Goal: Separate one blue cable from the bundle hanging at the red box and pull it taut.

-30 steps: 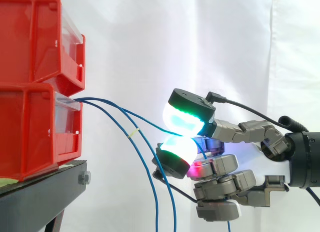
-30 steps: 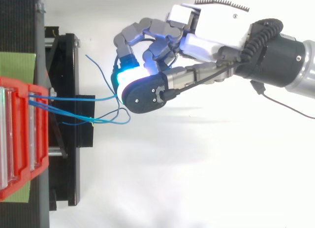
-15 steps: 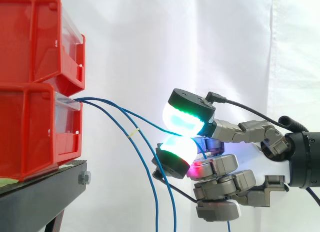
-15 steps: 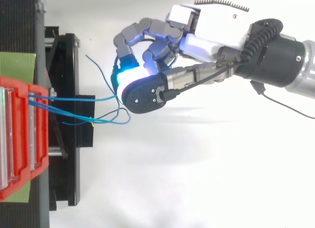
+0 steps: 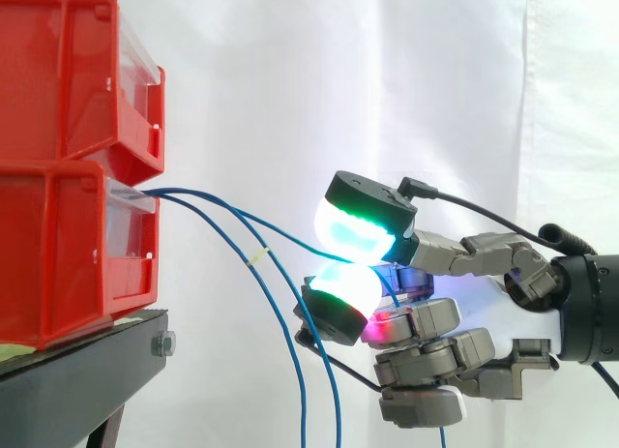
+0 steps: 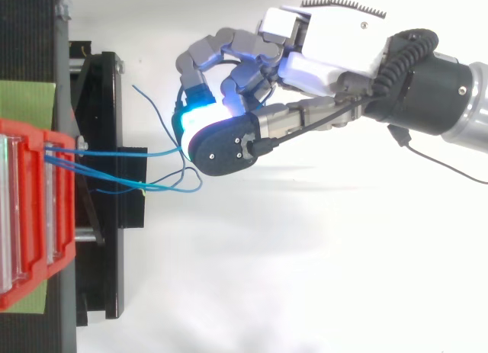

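we see a hand (image 6: 335, 52) with a white, boxy palm housing, smooth and hard-edged. its fingers (image 5: 430, 322) are built of grey, blocky metal segments. the fingertips (image 5: 355, 232) are thick, rounded pads that glow white with cyan and green, and lower down we catch a spot of magenta. each pad is backed by a black rounded cap (image 6: 226, 149), and on this one we make out small pale screws. behind the palm we note a black cylindrical wrist (image 6: 427, 86), and beyond it a silver arm (image 6: 476, 109).
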### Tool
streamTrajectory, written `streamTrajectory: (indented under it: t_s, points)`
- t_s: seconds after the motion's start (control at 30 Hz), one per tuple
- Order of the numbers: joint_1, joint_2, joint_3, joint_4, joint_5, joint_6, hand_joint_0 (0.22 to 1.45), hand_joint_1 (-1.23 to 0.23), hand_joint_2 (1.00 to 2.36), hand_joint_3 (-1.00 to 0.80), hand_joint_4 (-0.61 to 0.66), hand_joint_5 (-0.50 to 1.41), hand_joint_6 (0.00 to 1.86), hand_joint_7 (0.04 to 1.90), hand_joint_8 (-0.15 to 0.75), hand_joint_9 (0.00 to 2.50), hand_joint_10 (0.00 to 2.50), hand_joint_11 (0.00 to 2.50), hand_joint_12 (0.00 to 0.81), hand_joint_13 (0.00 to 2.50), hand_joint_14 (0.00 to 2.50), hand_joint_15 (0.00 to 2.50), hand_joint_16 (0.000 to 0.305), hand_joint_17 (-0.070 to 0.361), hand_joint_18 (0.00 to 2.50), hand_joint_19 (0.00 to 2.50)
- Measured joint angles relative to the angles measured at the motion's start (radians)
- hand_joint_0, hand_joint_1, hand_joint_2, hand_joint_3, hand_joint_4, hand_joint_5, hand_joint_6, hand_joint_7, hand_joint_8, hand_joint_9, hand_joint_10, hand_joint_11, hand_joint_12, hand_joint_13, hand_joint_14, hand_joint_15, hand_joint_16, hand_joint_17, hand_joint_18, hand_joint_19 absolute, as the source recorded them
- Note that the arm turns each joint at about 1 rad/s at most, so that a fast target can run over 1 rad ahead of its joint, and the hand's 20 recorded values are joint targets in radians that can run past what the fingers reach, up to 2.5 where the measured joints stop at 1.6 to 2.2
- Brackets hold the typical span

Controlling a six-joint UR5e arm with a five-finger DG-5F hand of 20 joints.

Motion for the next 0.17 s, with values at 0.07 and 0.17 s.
streamTrajectory:
  t_s: [0.07, 0.17]
  points:
    - [0.000, 0.000, 0.000, 0.000, 0.000, 0.000, 0.83, -0.76, 1.02, -0.25, 0.00, -0.20, 0.98, 1.60, 0.237, 0.90, 1.10, 1.69, 0.290, 0.97, 2.41, 1.14, 0.030, 0.068, 1.06, 1.58]
    - [0.000, 0.000, 0.000, 0.000, 0.000, 0.000, 0.83, -0.76, 1.02, -0.25, 0.00, -0.20, 0.98, 1.60, 0.237, 0.90, 1.10, 1.68, 0.289, 0.97, 2.41, 1.13, 0.030, 0.067, 1.05, 1.58]
